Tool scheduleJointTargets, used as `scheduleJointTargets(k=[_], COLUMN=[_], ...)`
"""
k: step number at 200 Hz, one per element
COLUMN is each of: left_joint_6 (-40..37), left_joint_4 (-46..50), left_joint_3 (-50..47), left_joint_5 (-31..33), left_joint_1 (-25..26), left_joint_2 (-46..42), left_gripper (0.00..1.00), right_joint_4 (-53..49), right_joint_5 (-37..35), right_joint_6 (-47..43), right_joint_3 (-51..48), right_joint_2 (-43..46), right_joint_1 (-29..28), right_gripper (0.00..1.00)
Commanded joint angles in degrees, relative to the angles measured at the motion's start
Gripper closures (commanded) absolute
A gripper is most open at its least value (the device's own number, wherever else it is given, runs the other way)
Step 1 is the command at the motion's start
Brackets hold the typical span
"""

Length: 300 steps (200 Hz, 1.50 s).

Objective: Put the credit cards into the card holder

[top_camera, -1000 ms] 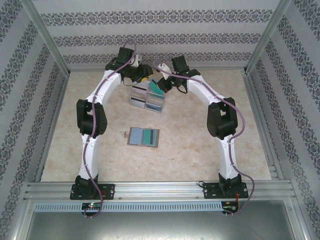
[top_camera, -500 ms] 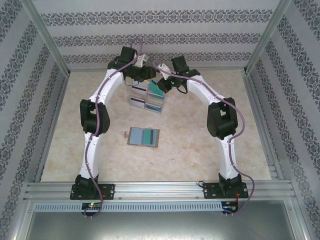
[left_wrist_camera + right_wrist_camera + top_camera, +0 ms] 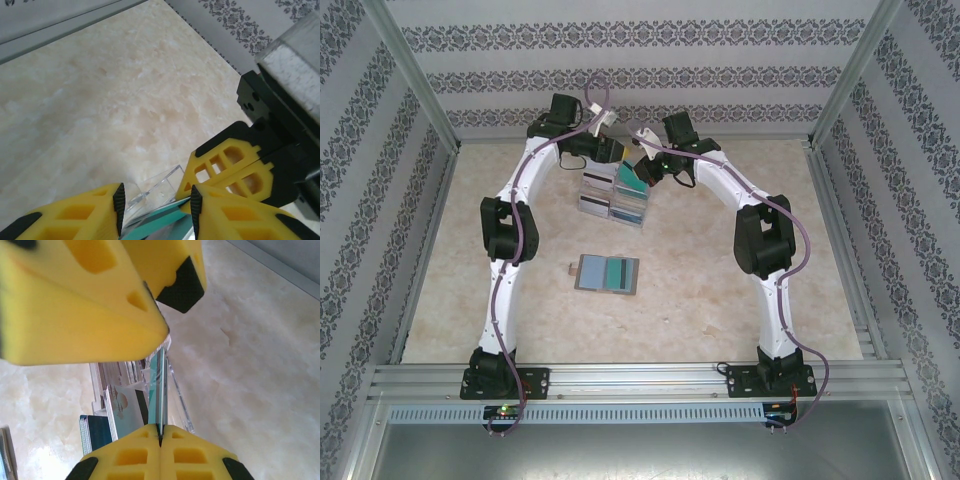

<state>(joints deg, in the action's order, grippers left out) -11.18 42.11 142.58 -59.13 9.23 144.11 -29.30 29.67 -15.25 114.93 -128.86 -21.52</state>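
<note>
The grey card holder (image 3: pixel 592 272) lies open in mid-table with a teal card (image 3: pixel 617 273) on its right half. Behind it a clear tray (image 3: pixel 613 208) holds several credit cards (image 3: pixel 120 407). My right gripper (image 3: pixel 160 432) is shut on the lower edge of an upright teal credit card (image 3: pixel 161 385) over the tray's right rear compartment (image 3: pixel 629 179). My left gripper (image 3: pixel 156 200) hangs open just above, its pads either side of that card's far end (image 3: pixel 160 221). Whether the pads touch the card cannot be told.
The two grippers (image 3: pixel 616 152) (image 3: pixel 642 170) stand almost against each other at the back of the table, near the patterned rear wall. Metal rails edge the table left and right. Bare marble surface surrounds the card holder.
The left wrist has shifted slightly back and to the right above the tray. The right arm and its teal card have stayed put.
</note>
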Motion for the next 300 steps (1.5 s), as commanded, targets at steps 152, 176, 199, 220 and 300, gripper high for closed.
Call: scheduleJointTargets(k=[152,176,199,220,300], left_joint_6=[-13.5,-14.4,-15.5,-15.9,-15.6], left_joint_4=[5.2,5.9,6.9,7.2,7.1], left_joint_3=[4.5,4.5,4.5,4.5,4.5], left_joint_5=[-10.4,-10.0,-9.9,-10.0,-10.8], left_joint_1=[-0.9,-0.9,-0.9,-0.9,-1.1], left_joint_2=[4.3,5.0,5.5,5.4,3.6], left_gripper=[0.56,0.58,0.59,0.61,0.82], right_joint_4=[-5.4,-5.4,-5.7,-6.4,-8.0], right_joint_5=[3.6,3.6,3.9,3.7,3.6], right_joint_6=[-0.8,-0.8,-0.6,-0.6,-0.5], right_joint_3=[4.1,4.3,5.2,6.2,7.7], right_joint_2=[-0.9,-1.2,-1.6,-2.0,-3.7], right_joint_1=[-0.4,-0.6,-0.7,-0.6,-0.6], right_gripper=[0.99,0.99,0.99,0.99,0.98])
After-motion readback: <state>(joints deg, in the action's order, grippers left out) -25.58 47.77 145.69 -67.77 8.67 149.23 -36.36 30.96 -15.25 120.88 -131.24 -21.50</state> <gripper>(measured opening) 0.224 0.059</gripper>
